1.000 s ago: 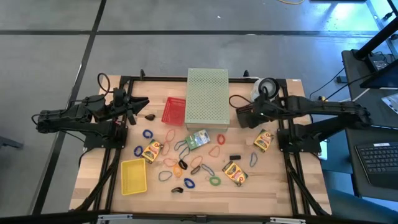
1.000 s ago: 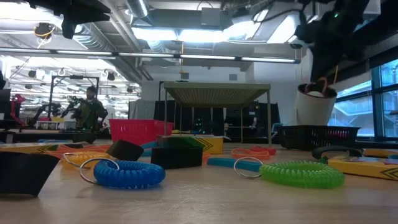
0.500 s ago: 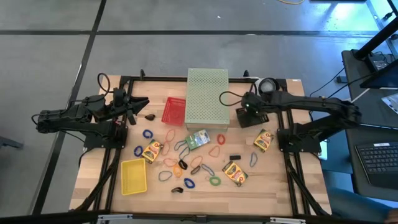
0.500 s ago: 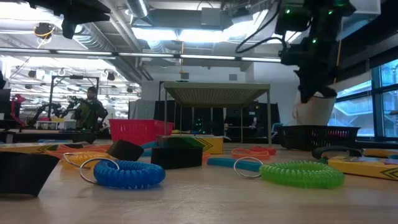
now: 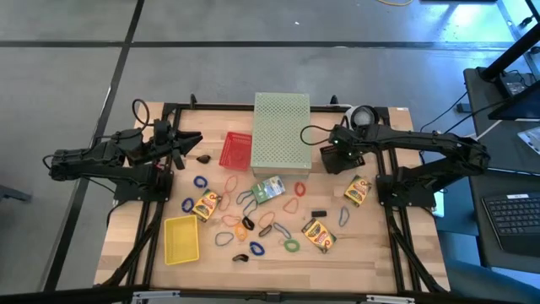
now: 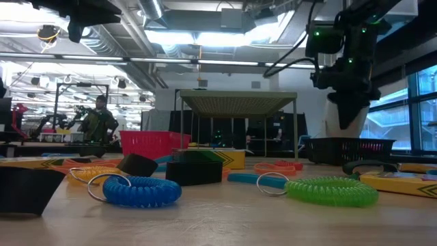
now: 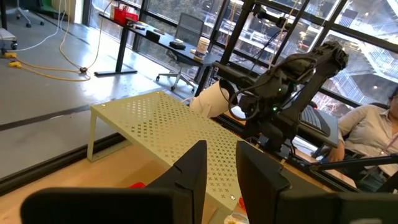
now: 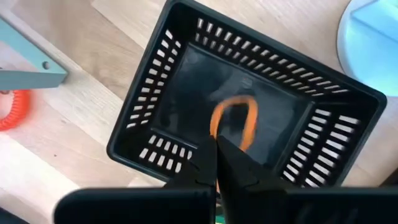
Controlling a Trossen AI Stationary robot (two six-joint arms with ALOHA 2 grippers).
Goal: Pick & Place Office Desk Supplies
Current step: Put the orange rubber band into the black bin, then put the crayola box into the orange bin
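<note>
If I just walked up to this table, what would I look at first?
Probably the big pale green stand with holes at the back middle of the table, with colourful rubber-band loops and yellow-and-green card boxes scattered in front of it. Then the right gripper, shut on an orange loop, hanging over a black basket right of the big stand.
</note>
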